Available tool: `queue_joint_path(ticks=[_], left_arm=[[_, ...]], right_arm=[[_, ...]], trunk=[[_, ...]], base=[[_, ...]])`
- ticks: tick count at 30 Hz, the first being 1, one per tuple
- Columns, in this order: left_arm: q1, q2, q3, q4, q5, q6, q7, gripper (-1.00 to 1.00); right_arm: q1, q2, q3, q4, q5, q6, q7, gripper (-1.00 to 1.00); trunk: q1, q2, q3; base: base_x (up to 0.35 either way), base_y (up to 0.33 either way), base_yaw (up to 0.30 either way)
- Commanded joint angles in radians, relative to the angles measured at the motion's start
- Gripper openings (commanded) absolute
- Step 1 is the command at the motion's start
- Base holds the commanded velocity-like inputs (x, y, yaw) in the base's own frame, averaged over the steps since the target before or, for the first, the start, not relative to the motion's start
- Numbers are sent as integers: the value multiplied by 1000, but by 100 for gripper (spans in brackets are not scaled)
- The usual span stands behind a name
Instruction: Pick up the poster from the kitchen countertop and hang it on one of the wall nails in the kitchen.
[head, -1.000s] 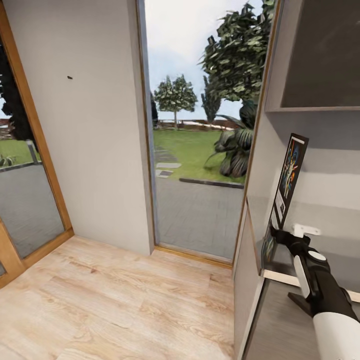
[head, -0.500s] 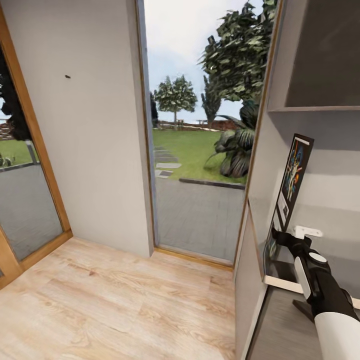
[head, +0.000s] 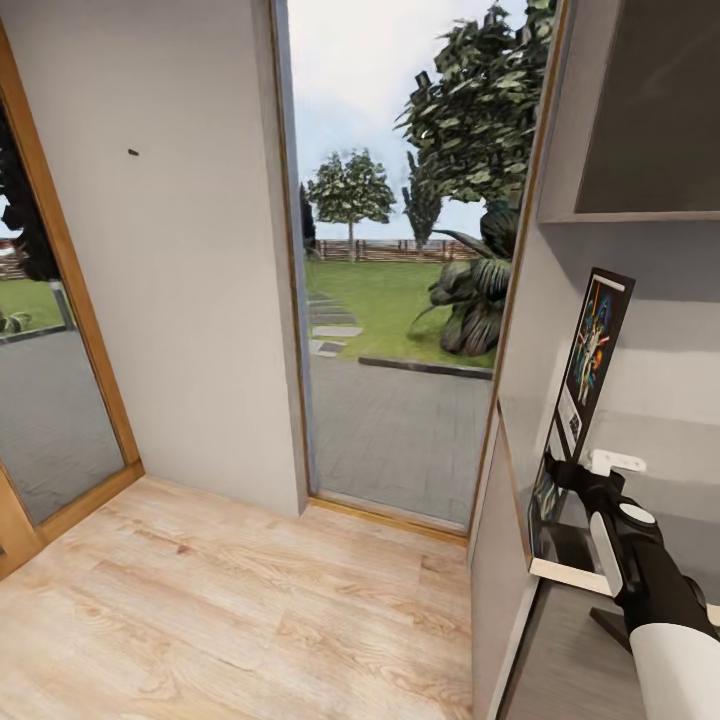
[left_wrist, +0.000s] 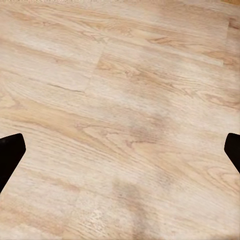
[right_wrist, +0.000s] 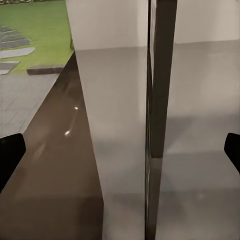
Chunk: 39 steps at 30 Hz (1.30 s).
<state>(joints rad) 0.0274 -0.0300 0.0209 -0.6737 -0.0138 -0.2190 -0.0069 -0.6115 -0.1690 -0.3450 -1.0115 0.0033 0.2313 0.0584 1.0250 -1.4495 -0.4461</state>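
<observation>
Pale kitchen wall w/ nail (head: 133, 152); poster (head: 590, 360) upright, just above right gripper (head: 556, 470), grip unclear.

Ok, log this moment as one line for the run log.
phase: approach | poster: upright on kitchen countertop | right gripper: open at poster's lower edge, no grasp yet | left gripper: open over floor | wall nail: bare
</observation>
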Motion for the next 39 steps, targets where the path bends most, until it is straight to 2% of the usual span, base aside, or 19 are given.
queue_joint_path(ticks=[1,39], left_arm=[[0,-1,2,-1,-2,-1,-1,100],[0,-1,2,-2,-2,-2,-1,100]], right_arm=[[-1,0,-3,-2,0,5,6,100],[-1,0,-2,2,1,3,6,100]], trunk=[[0,-1,-1],[0,-1,-1]], base=[[0,0,0],[41,-36,0]])
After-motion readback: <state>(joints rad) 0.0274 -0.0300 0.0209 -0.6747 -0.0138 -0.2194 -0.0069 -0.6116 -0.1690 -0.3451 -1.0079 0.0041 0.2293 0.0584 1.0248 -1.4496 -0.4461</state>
